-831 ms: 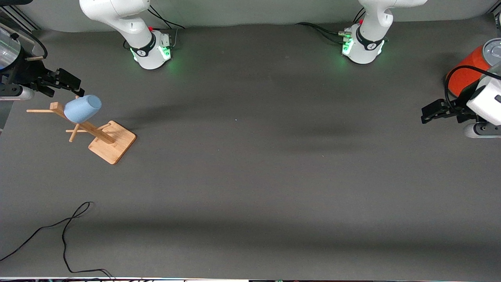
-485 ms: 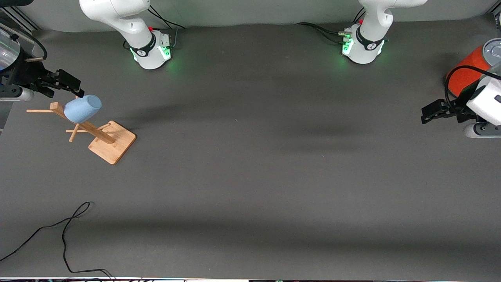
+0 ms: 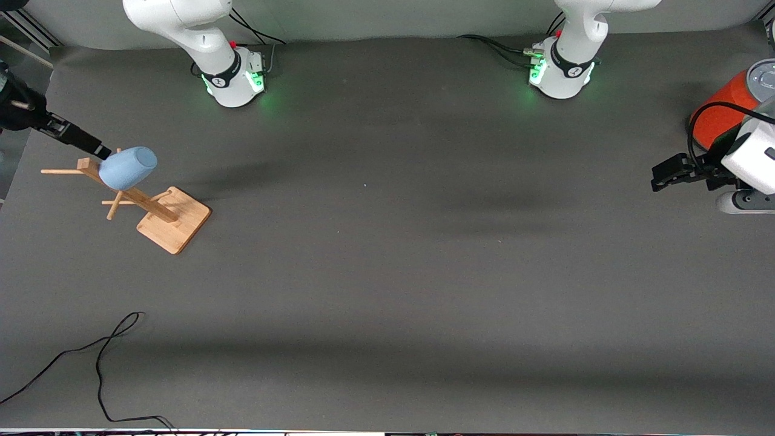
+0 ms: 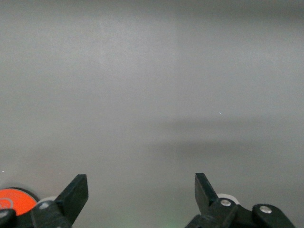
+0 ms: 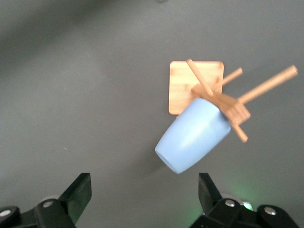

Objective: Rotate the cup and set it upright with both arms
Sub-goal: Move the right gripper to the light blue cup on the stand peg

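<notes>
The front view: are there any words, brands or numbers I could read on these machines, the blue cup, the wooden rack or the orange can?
No text can be read.
Right arm's base: a small white mark on its black band, too small to read.
Left arm's base: the same kind of mark, too small to read.
Cup, rack, can: plain, no lettering visible.

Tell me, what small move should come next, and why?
Probably the right pincer should ease down around the cup. The cup hangs mouth-down on the wooden peg rack, nothing holds it, and that pincer is open right beside it. The left pincer waits open by the orange can.
</notes>
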